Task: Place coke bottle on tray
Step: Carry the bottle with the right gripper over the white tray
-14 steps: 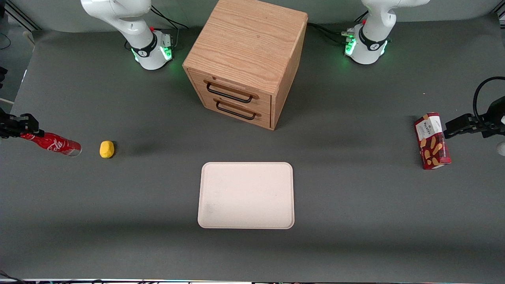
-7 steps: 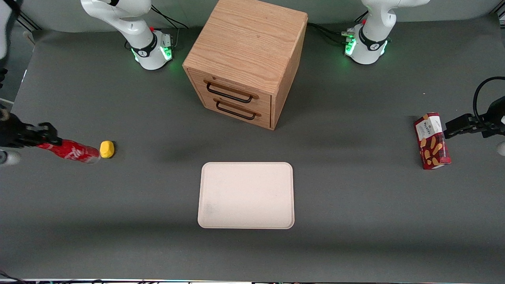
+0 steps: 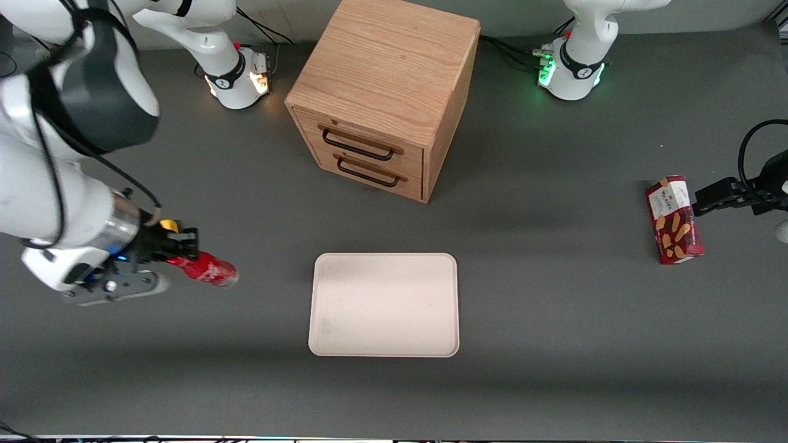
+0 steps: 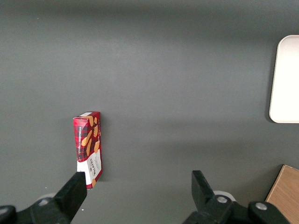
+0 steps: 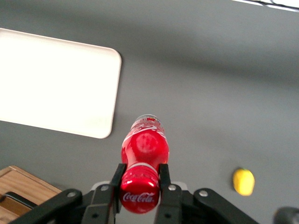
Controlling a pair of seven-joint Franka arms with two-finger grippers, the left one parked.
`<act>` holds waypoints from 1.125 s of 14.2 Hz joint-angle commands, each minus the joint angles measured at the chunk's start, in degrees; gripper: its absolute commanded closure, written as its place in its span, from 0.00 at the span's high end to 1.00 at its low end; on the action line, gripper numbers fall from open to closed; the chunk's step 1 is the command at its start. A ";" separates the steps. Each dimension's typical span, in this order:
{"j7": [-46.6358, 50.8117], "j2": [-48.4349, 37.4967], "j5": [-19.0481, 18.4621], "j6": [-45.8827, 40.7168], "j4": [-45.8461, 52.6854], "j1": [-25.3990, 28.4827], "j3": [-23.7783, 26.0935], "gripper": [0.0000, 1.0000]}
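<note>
My right gripper (image 3: 184,247) (image 5: 139,179) is shut on the coke bottle (image 3: 207,270) (image 5: 144,148), a slim red bottle with white lettering, pinched at its red cap end. The bottle hangs upright above the dark table, its base pointing down. The tray is flat, pale cream and bare, lying nearer the front camera than the wooden cabinet. Bottle and gripper are off the tray, toward the working arm's end of the table.
A wooden two-drawer cabinet (image 3: 385,92) stands in the table's middle, farther from the front camera than the tray. A small yellow lump (image 5: 243,181) (image 3: 168,226) lies beside the gripper. A red snack box (image 3: 674,219) (image 4: 88,143) lies toward the parked arm's end.
The gripper has carried the coke bottle from the table's edge toward the tray, passing the yellow lump. The arm's bulk has swung into the front view.
</note>
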 commanded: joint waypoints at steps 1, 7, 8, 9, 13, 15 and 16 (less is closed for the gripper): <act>1.30 4.74 -1.88 2.73 3.87 1.76 3.05 0.00; 2.26 12.29 -6.34 11.09 3.26 5.54 3.14 0.00; 3.57 13.61 -7.75 12.58 3.26 6.59 3.14 0.00; 4.02 14.67 -8.90 13.90 3.17 7.03 3.14 0.00; 4.90 17.66 -12.50 18.73 2.73 8.88 3.14 0.00; 5.34 18.89 -13.83 21.02 2.64 9.06 3.14 0.00; 5.86 19.07 -13.92 21.47 1.77 9.06 3.14 0.00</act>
